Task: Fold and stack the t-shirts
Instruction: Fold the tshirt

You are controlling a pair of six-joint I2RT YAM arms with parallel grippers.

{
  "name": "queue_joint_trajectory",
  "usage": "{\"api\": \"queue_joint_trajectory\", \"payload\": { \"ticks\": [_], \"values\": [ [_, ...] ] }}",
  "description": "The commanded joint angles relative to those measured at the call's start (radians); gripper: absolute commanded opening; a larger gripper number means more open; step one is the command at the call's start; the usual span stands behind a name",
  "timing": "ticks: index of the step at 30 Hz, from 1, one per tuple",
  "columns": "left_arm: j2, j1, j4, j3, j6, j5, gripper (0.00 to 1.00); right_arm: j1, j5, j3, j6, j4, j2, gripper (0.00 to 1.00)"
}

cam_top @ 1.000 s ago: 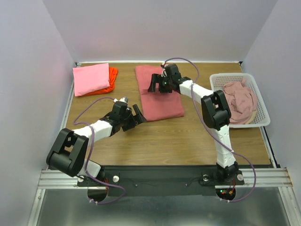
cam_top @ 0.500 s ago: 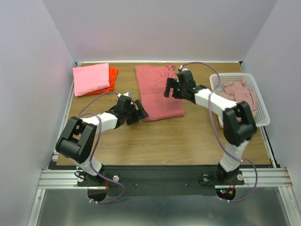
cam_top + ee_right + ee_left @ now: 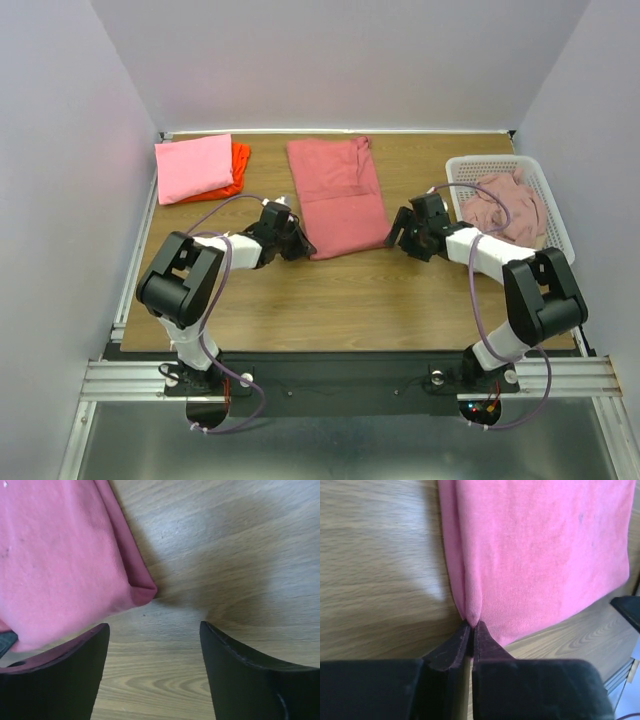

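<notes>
A large dusty rose-red t-shirt [image 3: 338, 195] lies folded into a long strip on the middle of the table. My left gripper [image 3: 300, 245] is shut on its near left corner, and the cloth [image 3: 471, 615] is pinched between the tips. My right gripper [image 3: 400, 232] stands open just off the near right corner [image 3: 142, 592], with only bare wood between its fingers. A folded bright pink t-shirt [image 3: 193, 167] rests on an orange-red one [image 3: 239, 165] at the far left. Paler pink t-shirts [image 3: 508, 205] are heaped in the basket.
The white mesh basket [image 3: 556, 232] stands at the right edge, close behind my right arm. Walls close in the table on the left, right and far sides. Bare wood [image 3: 350, 290] stretches between the shirt and the arm bases.
My left gripper reached the shirt's near left corner and shut on it. My right arm came from the shirt's far part to its near right corner, its jaws narrowing slightly.
</notes>
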Motion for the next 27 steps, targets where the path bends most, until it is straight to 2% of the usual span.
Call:
{"api": "queue_joint_trajectory", "payload": {
  "ticks": [1, 2, 12, 19, 20, 22, 23, 26, 27],
  "values": [
    [0.025, -0.019, 0.012, -0.013, 0.002, 0.013, 0.04, -0.01, -0.095, 0.007, 0.039, 0.063, 0.029, 0.77],
    [0.034, -0.02, 0.011, -0.016, 0.002, 0.017, 0.0, -0.011, -0.103, 0.001, 0.036, 0.089, 0.036, 0.75],
    [-0.004, -0.02, 0.015, -0.085, 0.003, -0.006, 0.0, -0.033, -0.108, 0.005, 0.044, 0.161, 0.12, 0.69],
    [-0.004, -0.02, 0.021, -0.106, 0.007, -0.003, 0.0, -0.044, -0.127, -0.019, 0.035, 0.189, 0.152, 0.52],
    [-0.004, -0.022, 0.023, -0.108, 0.007, 0.0, 0.0, -0.044, -0.131, -0.028, 0.033, 0.2, 0.158, 0.43],
    [-0.006, -0.023, 0.021, -0.113, 0.007, 0.003, 0.0, -0.044, -0.138, -0.036, 0.032, 0.201, 0.161, 0.36],
    [-0.016, -0.025, 0.023, -0.117, 0.007, 0.006, 0.0, -0.044, -0.14, -0.041, 0.028, 0.201, 0.16, 0.25],
    [-0.056, -0.042, 0.021, -0.137, 0.002, 0.013, 0.0, -0.044, -0.184, -0.057, 0.006, 0.201, 0.137, 0.03],
    [-0.071, -0.065, 0.014, -0.149, 0.002, 0.013, 0.0, -0.044, -0.221, -0.085, -0.007, 0.201, 0.094, 0.0]
  ]
}}
